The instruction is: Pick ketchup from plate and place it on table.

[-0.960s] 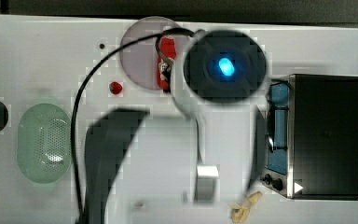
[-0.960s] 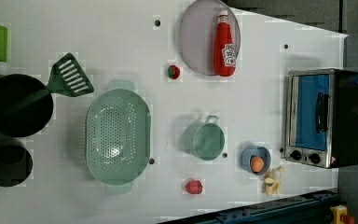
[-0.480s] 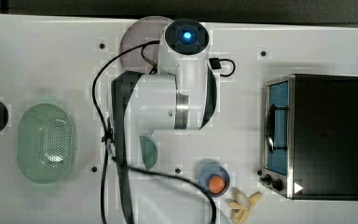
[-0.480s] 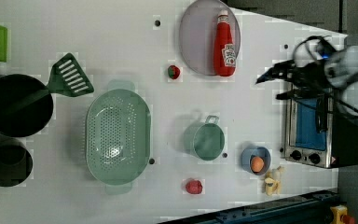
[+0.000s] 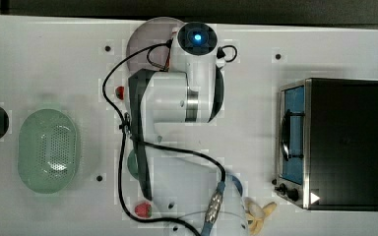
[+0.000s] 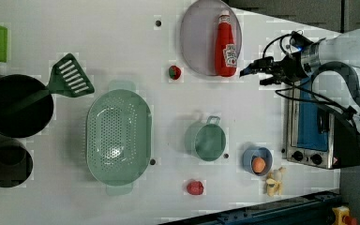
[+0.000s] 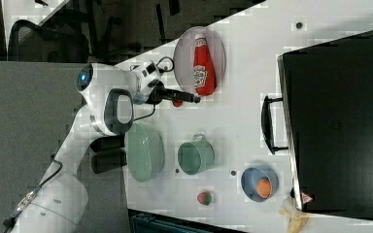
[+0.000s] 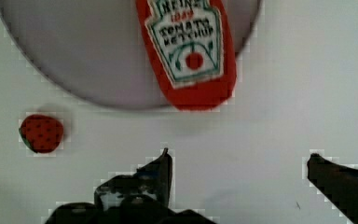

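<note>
The ketchup (image 6: pixel 226 47), a red squeeze bottle with a white cap and label, lies flat on the greyish-mauve plate (image 6: pixel 197 42) at the far edge of the white table (image 6: pixel 122 37). In the left view my gripper (image 6: pixel 251 74) hovers just to the right of the bottle's base, apart from it. The wrist view has the ketchup (image 8: pixel 189 51) on the plate (image 8: pixel 84 51) a short way beyond my open gripper (image 8: pixel 240 158), with bare table between the fingers. In the right view the gripper (image 7: pixel 194 99) sits just past the plate's (image 7: pixel 184 53) rim, near the ketchup (image 7: pixel 203 65).
A strawberry (image 6: pixel 174 71) lies beside the plate. A toaster oven (image 6: pixel 314 122) stands off to the right of the arm. A green colander (image 6: pixel 118 136), a green cup (image 6: pixel 206 140), a blue bowl with an orange (image 6: pixel 257 161), another strawberry (image 6: pixel 194 187) and a banana (image 6: pixel 274 182) lie nearer.
The arm has swung in from the oven side toward the plate, bringing the gripper close to the ketchup's base. The ketchup has not moved and the fingers remain open.
</note>
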Controlling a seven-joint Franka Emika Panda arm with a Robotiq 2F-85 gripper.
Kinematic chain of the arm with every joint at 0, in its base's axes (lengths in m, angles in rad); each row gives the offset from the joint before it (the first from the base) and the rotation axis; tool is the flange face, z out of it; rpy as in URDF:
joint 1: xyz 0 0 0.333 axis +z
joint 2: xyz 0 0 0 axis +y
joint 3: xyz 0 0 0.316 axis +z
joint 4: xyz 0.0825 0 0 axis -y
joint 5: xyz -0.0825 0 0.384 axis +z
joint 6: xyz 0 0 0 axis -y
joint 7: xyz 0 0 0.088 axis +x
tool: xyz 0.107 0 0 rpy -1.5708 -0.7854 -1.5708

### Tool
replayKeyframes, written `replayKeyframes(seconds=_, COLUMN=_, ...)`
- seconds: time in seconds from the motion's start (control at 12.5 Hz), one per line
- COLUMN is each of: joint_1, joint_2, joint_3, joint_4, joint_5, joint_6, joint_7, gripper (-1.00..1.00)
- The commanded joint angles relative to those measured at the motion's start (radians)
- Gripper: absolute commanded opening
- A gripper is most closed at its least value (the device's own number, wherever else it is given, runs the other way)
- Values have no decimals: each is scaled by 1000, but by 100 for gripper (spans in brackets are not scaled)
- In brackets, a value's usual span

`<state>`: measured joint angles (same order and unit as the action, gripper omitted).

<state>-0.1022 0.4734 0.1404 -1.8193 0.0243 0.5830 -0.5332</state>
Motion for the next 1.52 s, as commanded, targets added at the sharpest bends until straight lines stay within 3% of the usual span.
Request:
replayKeyframes(seconds=0.08, joint_1=-2, joint_2=72, joint_3=1, joint_4=108, joint_5=-19, joint_6=31, joint_7=-104, gripper=100)
replayKeyframes(seconds=0.64, joint_1=17, joint_2=298, joint_3=2, joint_4=291, joint_5=-58, joint_6=105, joint_7=-217, gripper=100)
replayKeyframes(seconds=1.36, joint_1=32, joint_2=412, joint_3=-2, joint_4=329, joint_5=-95, joint_6=272, joint_7=-217, gripper=100)
replayKeyframes(seconds=1.44, joint_1=32, joint_2=412, joint_3=-4, joint_4=331, joint_5=-96, joint_6=272, joint_7=-217, gripper=91)
replayKeyframes(seconds=1.52, joint_1=32, joint_2=413, joint_3=-7, joint_4=331, joint_5=-96, joint_6=272, joint_7=-216, gripper=68)
